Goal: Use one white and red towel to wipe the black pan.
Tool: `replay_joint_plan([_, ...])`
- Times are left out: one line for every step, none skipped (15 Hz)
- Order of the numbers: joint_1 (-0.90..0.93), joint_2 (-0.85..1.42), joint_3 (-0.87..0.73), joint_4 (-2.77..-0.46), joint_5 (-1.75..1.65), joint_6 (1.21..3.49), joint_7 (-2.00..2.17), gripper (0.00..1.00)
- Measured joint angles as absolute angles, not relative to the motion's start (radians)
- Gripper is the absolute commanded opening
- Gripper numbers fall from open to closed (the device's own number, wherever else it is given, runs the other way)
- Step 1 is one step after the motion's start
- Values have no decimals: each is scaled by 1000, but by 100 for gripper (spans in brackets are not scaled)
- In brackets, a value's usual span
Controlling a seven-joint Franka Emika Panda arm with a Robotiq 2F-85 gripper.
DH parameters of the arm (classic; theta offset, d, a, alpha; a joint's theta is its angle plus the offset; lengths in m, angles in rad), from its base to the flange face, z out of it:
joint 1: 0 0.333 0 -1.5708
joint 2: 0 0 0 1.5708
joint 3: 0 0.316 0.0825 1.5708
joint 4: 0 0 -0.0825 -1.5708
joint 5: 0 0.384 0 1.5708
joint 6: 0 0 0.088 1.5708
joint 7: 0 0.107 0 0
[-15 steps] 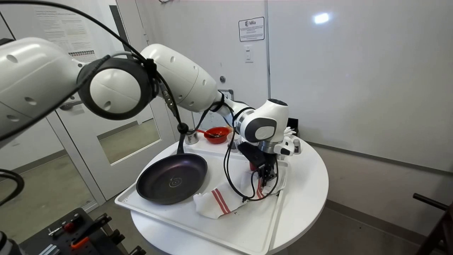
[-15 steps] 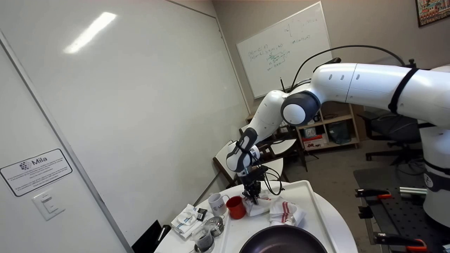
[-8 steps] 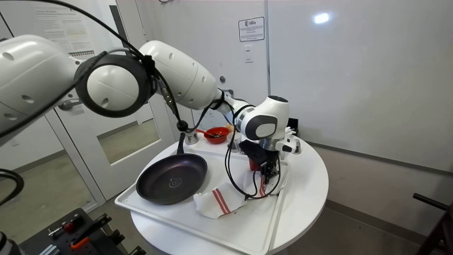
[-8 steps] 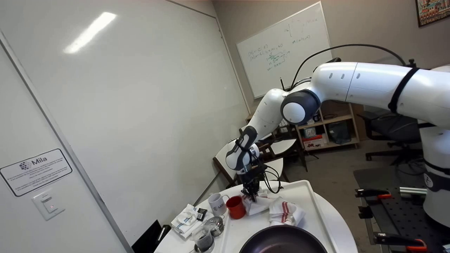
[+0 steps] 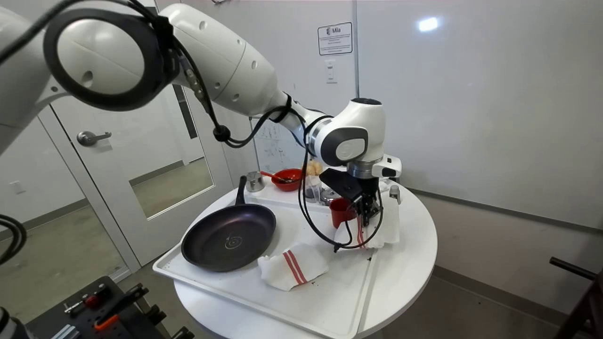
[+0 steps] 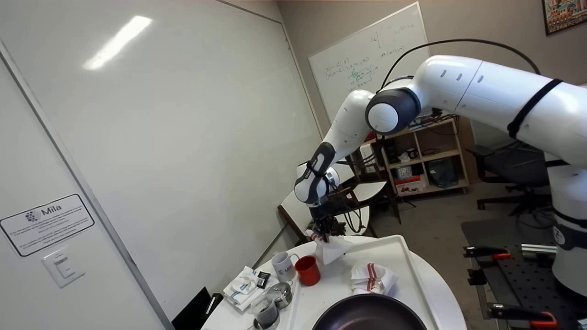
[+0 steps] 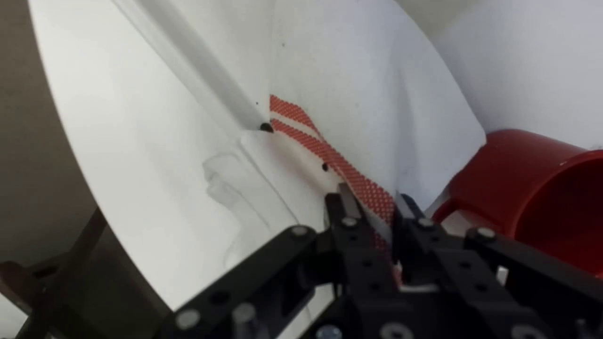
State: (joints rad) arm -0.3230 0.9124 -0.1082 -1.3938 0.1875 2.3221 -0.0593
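The black pan lies on the white tray, and its near part shows at the bottom in an exterior view. My gripper is shut on a white and red towel by the red stripes. In the wrist view the towel runs between the fingertips. It hangs at the tray's edge beside the red mug, raised in an exterior view. A second white and red towel lies folded on the tray between the pan and the gripper, also seen in an exterior view.
A red mug stands close by the gripper, also in the wrist view. A white mug, a metal pot, a red bowl and folded cloths stand along the table edge. Cables hang from the wrist.
The arm has risen, and my gripper has lifted the held towel up and toward the tray's edge. The red mug shows more fully now. The pan and the second towel have not moved.
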Motion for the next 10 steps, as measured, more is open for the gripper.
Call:
replay_joint_plan([-323, 877, -108, -1436, 186, 2348, -76, 4])
replay_joint_plan([-322, 841, -108, -1478, 185, 2374, -94, 4])
replay_joint_plan([-322, 804, -105, -1521, 185, 2399, -115, 4])
replay_joint_plan([-322, 768, -102, -1564, 185, 2423, -137, 4])
replay_joint_plan([-321, 731, -97, -1609, 185, 2446, -160, 4])
replay_joint_plan([-320, 694, -90, -1653, 185, 2469, -183, 4])
replay_joint_plan([-318, 655, -82, -1700, 184, 2491, -206, 4])
replay_joint_plan([-315, 618, -73, -1745, 183, 2511, -228, 4])
replay_joint_plan([-311, 581, -64, -1789, 181, 2526, -248, 4])
replay_joint_plan([-306, 546, -55, -1831, 176, 2538, -266, 4])
